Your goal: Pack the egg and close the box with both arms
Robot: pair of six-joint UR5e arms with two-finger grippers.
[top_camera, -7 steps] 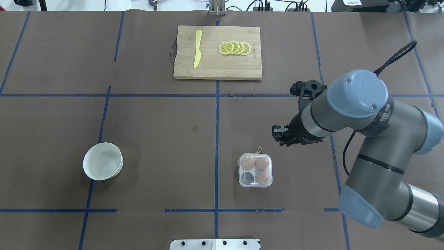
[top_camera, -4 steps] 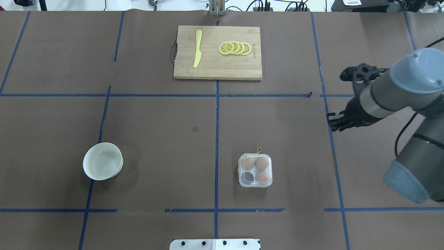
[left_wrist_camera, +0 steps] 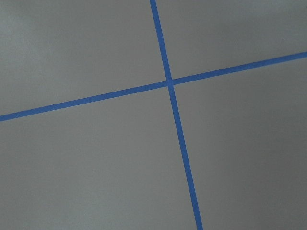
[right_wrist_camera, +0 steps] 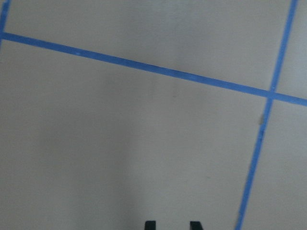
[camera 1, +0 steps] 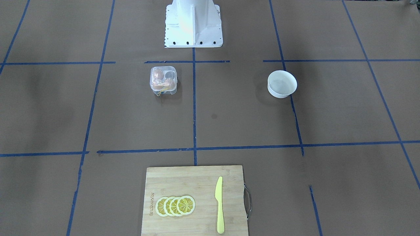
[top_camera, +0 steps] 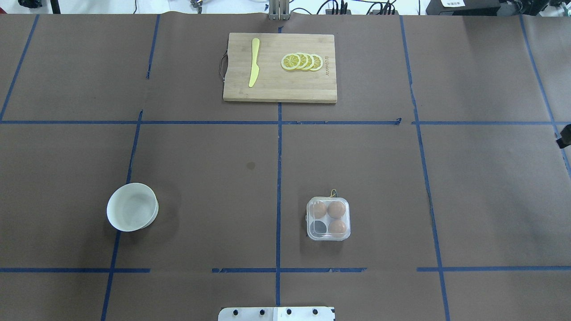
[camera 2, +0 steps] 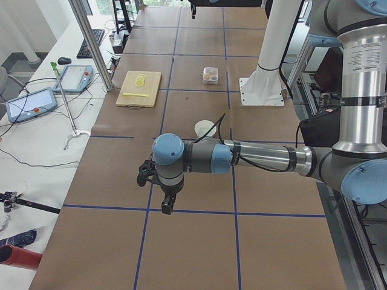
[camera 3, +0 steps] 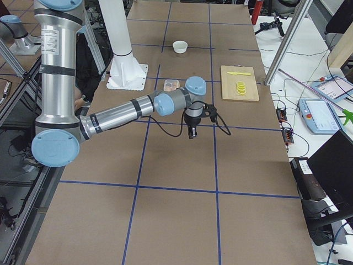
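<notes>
The clear box (top_camera: 328, 218) sits on the brown table right of centre with its lid down. It holds three tan eggs (top_camera: 335, 209), and one cell looks dark and empty. It also shows in the front view (camera 1: 163, 79). My right gripper (camera 3: 191, 134) hangs over bare table far from the box. In the right wrist view, the right gripper (right_wrist_camera: 172, 225) has two fingertips (right_wrist_camera: 150, 224) standing apart with nothing between them. My left gripper (camera 2: 164, 205) hangs over bare table at the other end, and I cannot tell whether it is open or shut.
A white bowl (top_camera: 132, 207) stands at the left. A wooden cutting board (top_camera: 279, 84) at the far side carries a yellow knife (top_camera: 254, 62) and lemon slices (top_camera: 302, 61). The white pedestal (camera 1: 193, 23) is at the robot's edge. A dark bit of the right arm (top_camera: 565, 136) shows at the overhead view's right edge.
My right arm has swung away to the right, from beside the box to almost out of the overhead view. The box, the eggs and the bowl have not moved.
</notes>
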